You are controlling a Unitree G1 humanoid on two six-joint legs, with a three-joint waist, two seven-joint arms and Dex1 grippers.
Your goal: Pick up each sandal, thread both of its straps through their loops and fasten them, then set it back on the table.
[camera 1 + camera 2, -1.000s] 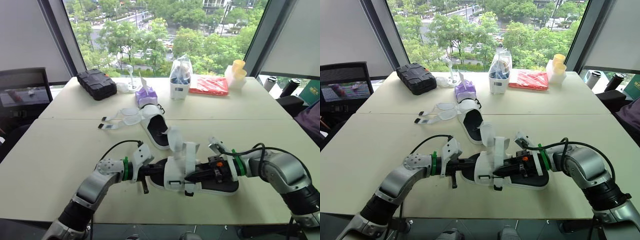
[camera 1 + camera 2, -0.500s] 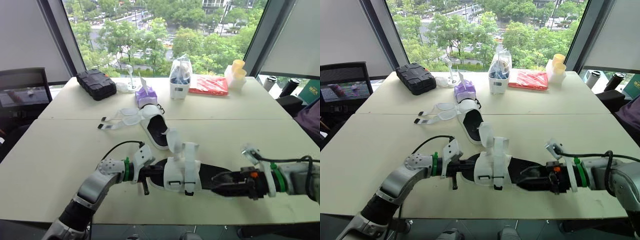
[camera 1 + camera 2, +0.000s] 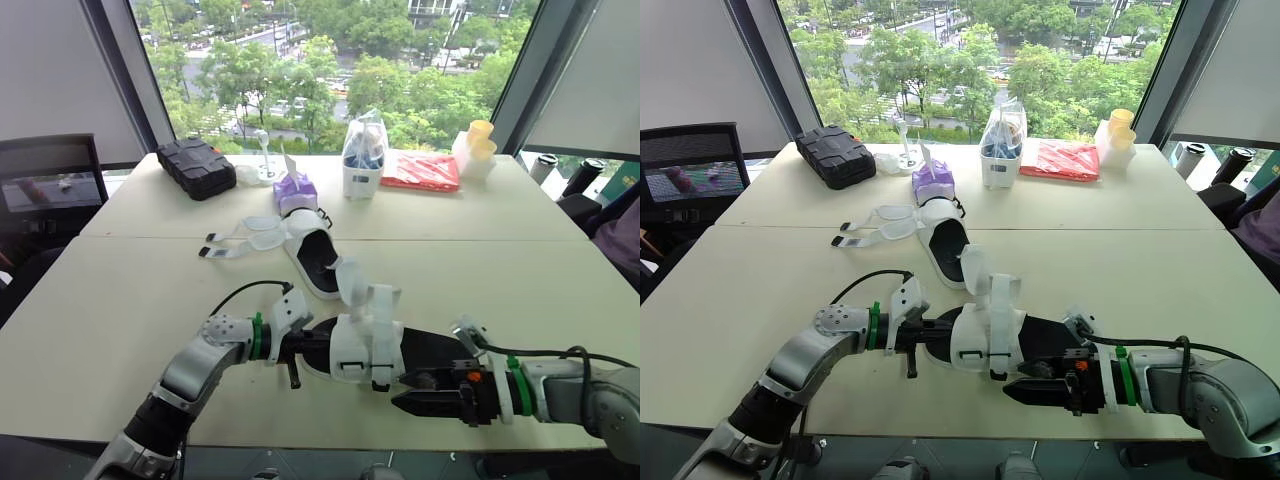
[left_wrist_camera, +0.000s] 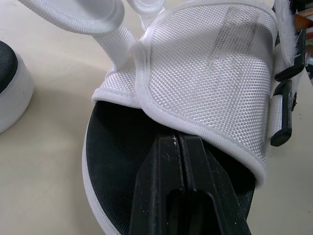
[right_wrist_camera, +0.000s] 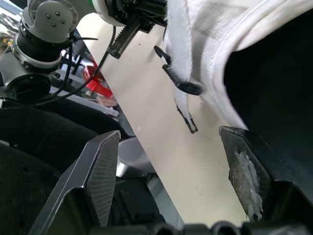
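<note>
While steadying the white-mesh, black-soled sandal [image 3: 370, 345] near the front edge of the pale surface [image 3: 120, 300] with only the closed left pincer [image 4: 177, 142] slid under its upper, risks pushing it over that edge if nudged at the dangling white strap [image 5: 177, 49] by the partly open right pincer [image 3: 398, 389].

Daylight pours through the wide window [image 3: 330, 60], where the trees glare bright and slightly washed out. The desk [image 3: 120, 300] in front of the window is evenly lit, with only a soft shadow on the side of the near sandal [image 3: 365, 345] away from the window. In the left wrist view the sandal's mesh is sharp, the left pincer [image 4: 177, 142] softer. In the right wrist view the white strap [image 5: 178, 44] is blurred and overexposed.
</note>
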